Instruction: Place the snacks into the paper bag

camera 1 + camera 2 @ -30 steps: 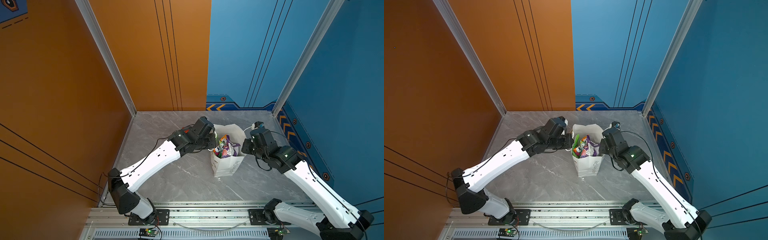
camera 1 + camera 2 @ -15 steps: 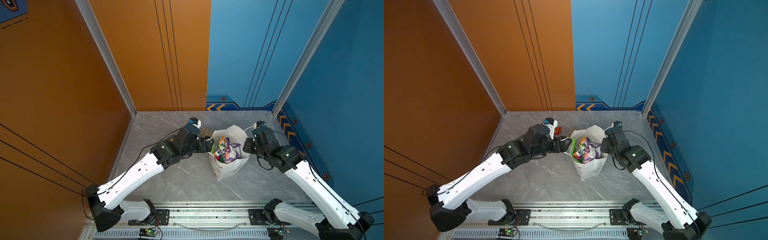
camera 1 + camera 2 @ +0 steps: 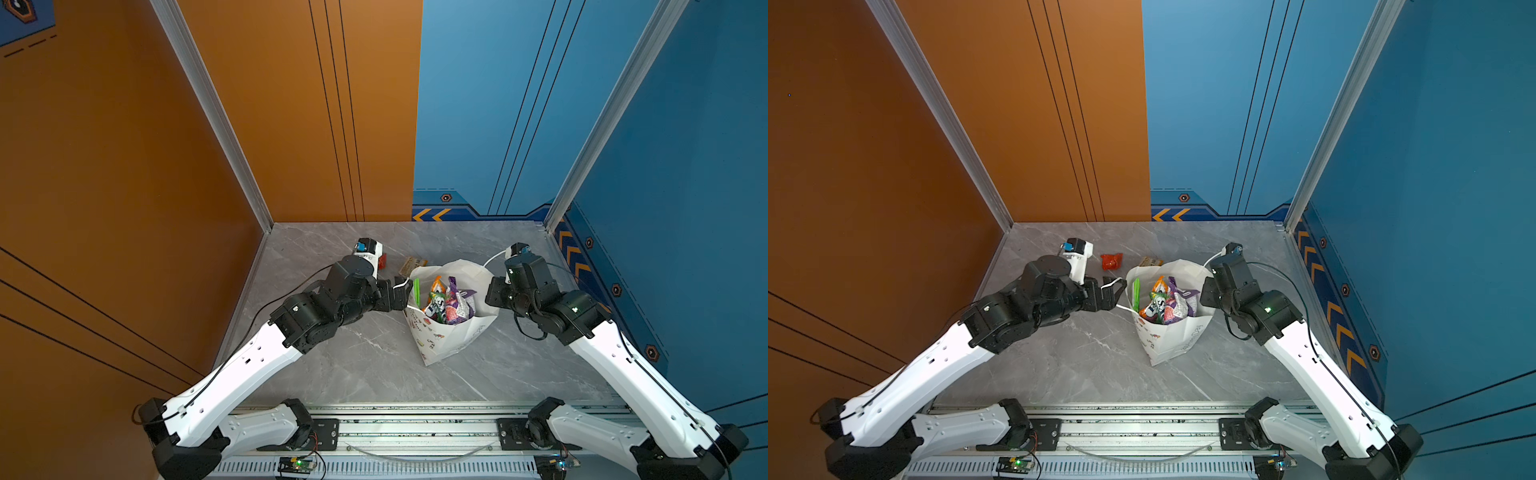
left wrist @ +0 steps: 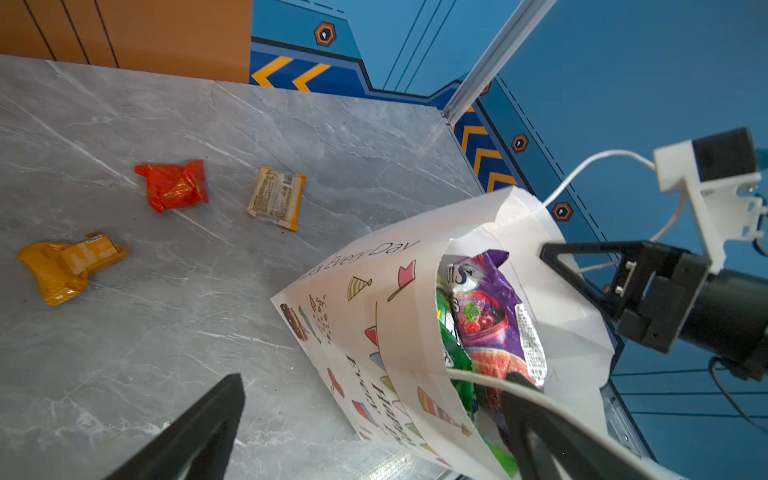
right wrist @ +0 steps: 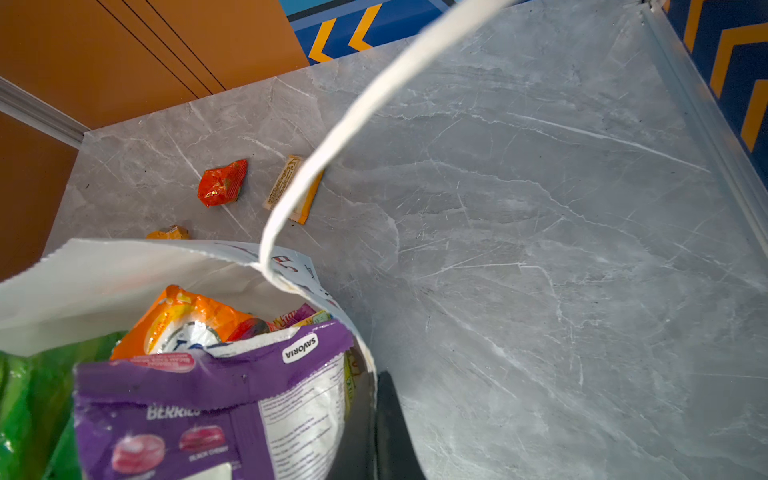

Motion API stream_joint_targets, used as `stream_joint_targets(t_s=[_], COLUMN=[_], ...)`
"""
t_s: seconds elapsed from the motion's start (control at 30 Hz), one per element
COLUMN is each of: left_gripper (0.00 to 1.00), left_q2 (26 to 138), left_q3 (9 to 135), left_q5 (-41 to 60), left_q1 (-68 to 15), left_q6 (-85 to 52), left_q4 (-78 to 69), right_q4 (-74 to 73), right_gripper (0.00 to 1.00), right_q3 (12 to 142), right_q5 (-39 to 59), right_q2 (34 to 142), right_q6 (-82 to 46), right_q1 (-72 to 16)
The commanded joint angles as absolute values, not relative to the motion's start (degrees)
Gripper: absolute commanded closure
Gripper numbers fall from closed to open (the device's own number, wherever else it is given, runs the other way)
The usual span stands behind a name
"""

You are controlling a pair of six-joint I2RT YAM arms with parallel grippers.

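The white paper bag (image 4: pixel 374 332) is printed with small colourful party drawings. Inside it, a purple packet (image 5: pixel 208 395), a green packet (image 5: pixel 25 395) and an orange packet (image 5: pixel 183 316) are seen. A red packet (image 4: pixel 174 185) and a yellow-orange packet (image 4: pixel 66 264) are set off against the grey, white-veined table (image 4: pixel 124 332).

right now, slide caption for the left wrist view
Open left gripper at the snack-filled paper bag; red packet, tan packet, orange packet lie on the table.
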State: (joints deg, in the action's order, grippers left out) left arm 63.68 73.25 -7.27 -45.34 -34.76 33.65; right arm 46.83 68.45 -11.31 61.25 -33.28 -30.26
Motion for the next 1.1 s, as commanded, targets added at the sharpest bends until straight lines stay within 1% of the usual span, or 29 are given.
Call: stream_joint_targets(t_s=[0.0,0.1,0.2,0.53,0.77,1.07], left_gripper=[0.02,0.02,0.02,0.02,0.02,0.02], left_q2=[63.22,65.4,65.16,56.75,47.03,43.28], left_q3=[77.68,81.32,81.19,76.07,66.51,59.77], left_q5=[-6.94,-6.4,-4.41,-2.89,-11.35,-12.16], left_q1=[-43.87,-41.78,-38.75,-30.2,-29.4,-27.89], left_q6=[-35.57,-36.62,-37.7,-36.87,-35.72,-32.86], left_q4=[29.62,34.1,34.98,34.31,29.26,31.82], right_q4=[45.33,46.91,48.38,50.92,50.94,49.97], right_gripper=[1.0,1.0,1.0,1.0,1.0,1.0], right_q3=[70.79,72.34,73.44,76.2,76.35,75.44], right_q5=[-12.06,-12.55,-13.98,-17.4,-17.71,-17.82], right_q2=[61.2,62.38,63.27,64.49,64.37,63.4], right_q6=[-33.33,-33.23,-33.39,-35.23,-36.3,-35.06], right_q1=[-29.97,-29.97,-29.93,-29.8,-30.32,-30.59])
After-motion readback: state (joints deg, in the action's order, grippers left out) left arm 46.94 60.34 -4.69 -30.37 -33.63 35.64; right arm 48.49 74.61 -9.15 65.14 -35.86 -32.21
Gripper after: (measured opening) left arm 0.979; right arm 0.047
